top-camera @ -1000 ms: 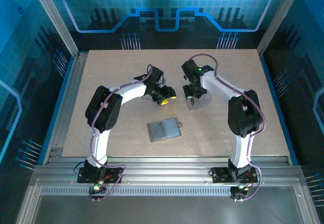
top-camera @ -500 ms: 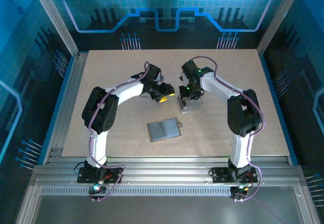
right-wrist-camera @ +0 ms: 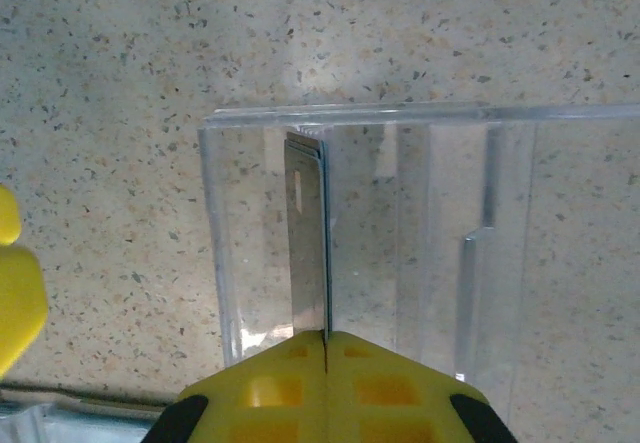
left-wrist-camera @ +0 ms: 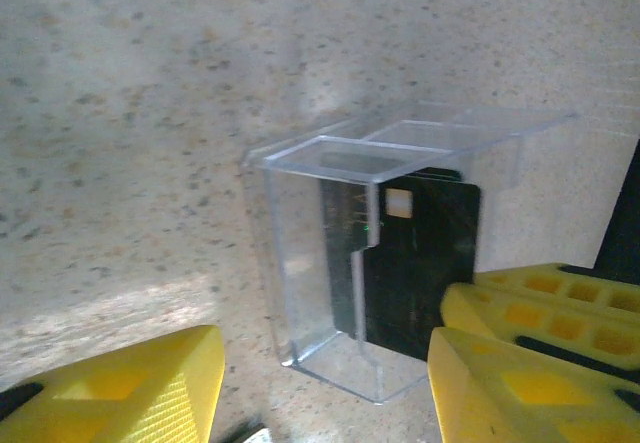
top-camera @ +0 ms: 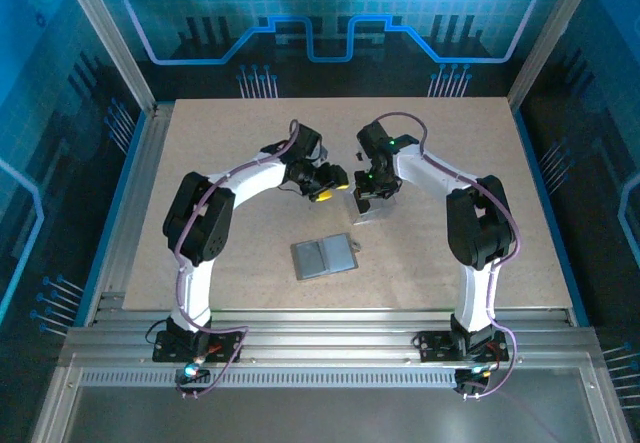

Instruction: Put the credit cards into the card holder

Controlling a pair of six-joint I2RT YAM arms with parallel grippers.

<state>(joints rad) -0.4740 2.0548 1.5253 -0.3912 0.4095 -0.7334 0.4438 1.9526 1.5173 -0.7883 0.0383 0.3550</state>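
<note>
On the speckled beige bench (top-camera: pixel 450 143), seen from the top, a flat grey-silver rectangular card holder (top-camera: pixel 324 257) lies open as two panels, near the middle and well apart from both arms. At about 1 o'clock from it sits a clear transparent plastic box (top-camera: pixel 369 211). The right pincer (top-camera: pixel 366 194) reaches into the box from 12 o'clock. The left pincer (top-camera: pixel 326 187), yellow-fingered, is just beside the box at 9 o'clock.

From the left wrist, the clear box (left-wrist-camera: pixel 320 243) rests on the bench between the left pincer's (left-wrist-camera: pixel 320 368) yellow fingers (left-wrist-camera: pixel 130 393), which are spread apart and hold nothing. Inside the box stands a thin black rectangular plastic credit card (left-wrist-camera: pixel 420 283) with a pale chip square near its top. At 3 o'clock the right pincer's yellow fingers (left-wrist-camera: pixel 530 313) meet the black card's edge.

From the right wrist, the black card (right-wrist-camera: pixel 307 233) shows edge-on, upright inside the clear box (right-wrist-camera: pixel 430 123), close to the wall at 9 o'clock. Its near end runs into the seam of the right pincer (right-wrist-camera: pixel 326 338), whose fingers are pressed together and clamped on it. A yellow finger (right-wrist-camera: pixel 15 293) of the left pincer sits at 9 o'clock, outside the box
</note>
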